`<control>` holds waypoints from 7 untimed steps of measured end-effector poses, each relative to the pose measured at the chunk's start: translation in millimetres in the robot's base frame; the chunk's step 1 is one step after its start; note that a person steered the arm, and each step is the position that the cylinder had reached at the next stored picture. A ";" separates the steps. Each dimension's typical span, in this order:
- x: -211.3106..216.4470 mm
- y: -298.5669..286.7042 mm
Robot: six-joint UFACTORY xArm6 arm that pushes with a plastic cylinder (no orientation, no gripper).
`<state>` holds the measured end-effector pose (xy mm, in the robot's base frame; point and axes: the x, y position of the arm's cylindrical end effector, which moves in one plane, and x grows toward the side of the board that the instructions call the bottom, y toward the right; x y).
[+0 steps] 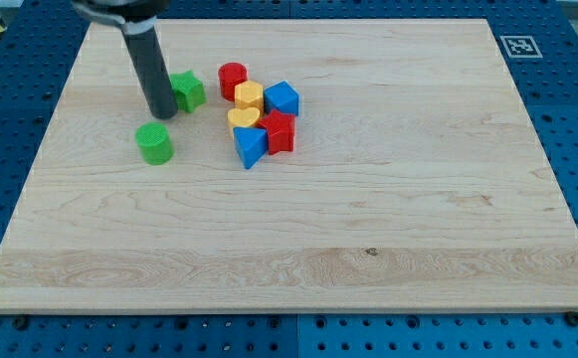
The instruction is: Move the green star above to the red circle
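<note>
tip (161,113): bare rod, holds nothing, touching green star (189,90) at its left, upper left of frame | red circle (232,77) just right | advise: push up-right, skirting circle

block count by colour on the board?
green: 2 (green star, green cylinder)
red: 2 (red circle, red block)
yellow: 2 (yellow block, yellow heart)
blue: 2 (blue block, blue triangle)
total: 8
My tip sits just off the view's left of the green star.
</note>
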<state>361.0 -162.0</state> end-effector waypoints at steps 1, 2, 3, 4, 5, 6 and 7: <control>-20.3 0.0; -7.9 0.0; 22.3 4.0; 20.6 28.6; -12.0 26.2; -18.8 22.9; -18.8 20.9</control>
<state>342.1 -141.1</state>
